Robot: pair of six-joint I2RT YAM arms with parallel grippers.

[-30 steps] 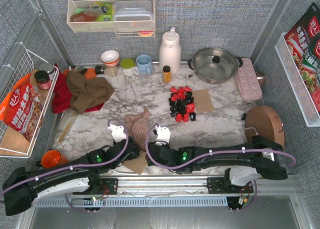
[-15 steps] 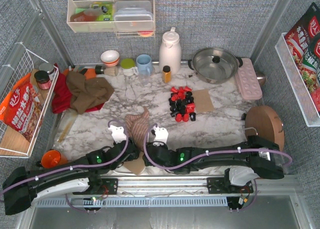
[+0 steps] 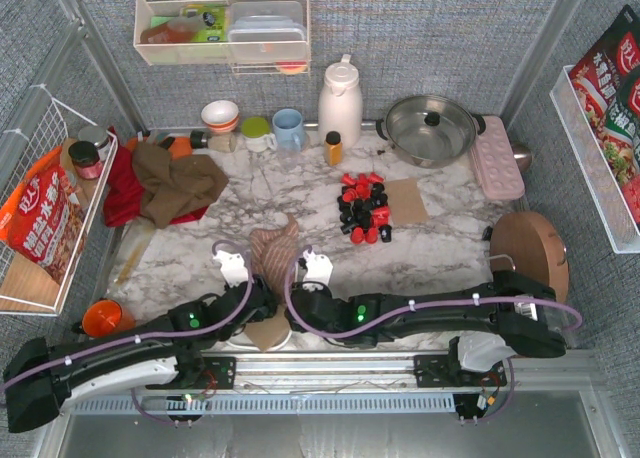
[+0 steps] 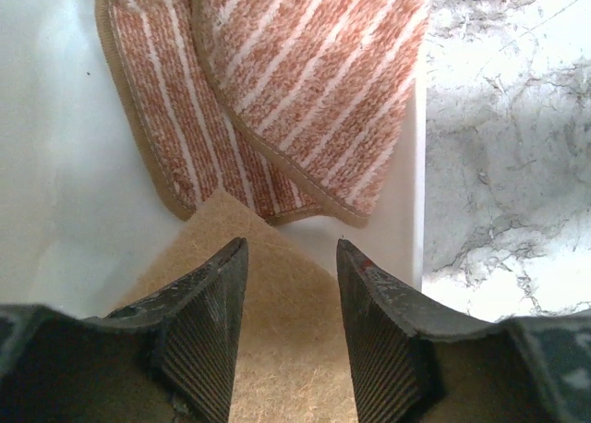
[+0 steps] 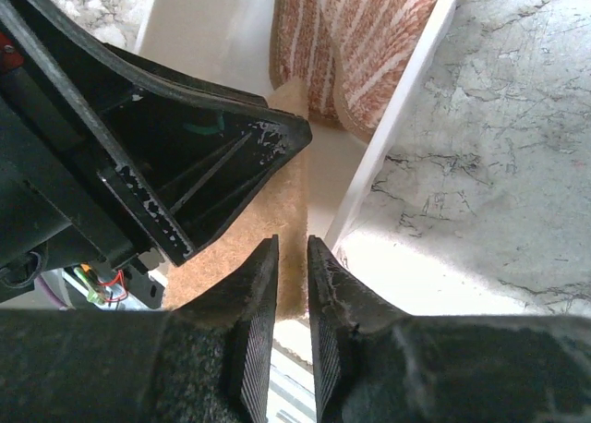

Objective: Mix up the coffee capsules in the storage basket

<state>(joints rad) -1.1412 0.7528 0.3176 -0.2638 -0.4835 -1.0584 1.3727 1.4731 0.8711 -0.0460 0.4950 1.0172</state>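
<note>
The storage basket point(image 4: 55, 146) sits at the table's near edge, under both arms. It holds a striped cloth point(image 4: 305, 81) and a tan mat point(image 4: 277, 349). The left gripper point(image 4: 289, 252) hangs released above the mat. The right gripper point(image 5: 292, 243) is clenched at the mat's edge. The coffee capsules point(image 3: 363, 210) lie heaped mid-table, well apart. Tugging the mat could drag the basket or snag the cloth.

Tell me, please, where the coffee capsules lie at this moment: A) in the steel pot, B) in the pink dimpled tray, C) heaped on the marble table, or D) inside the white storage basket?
C: the coffee capsules lie heaped on the marble table, while the storage basket shows only a striped cloth and a tan mat.
</note>
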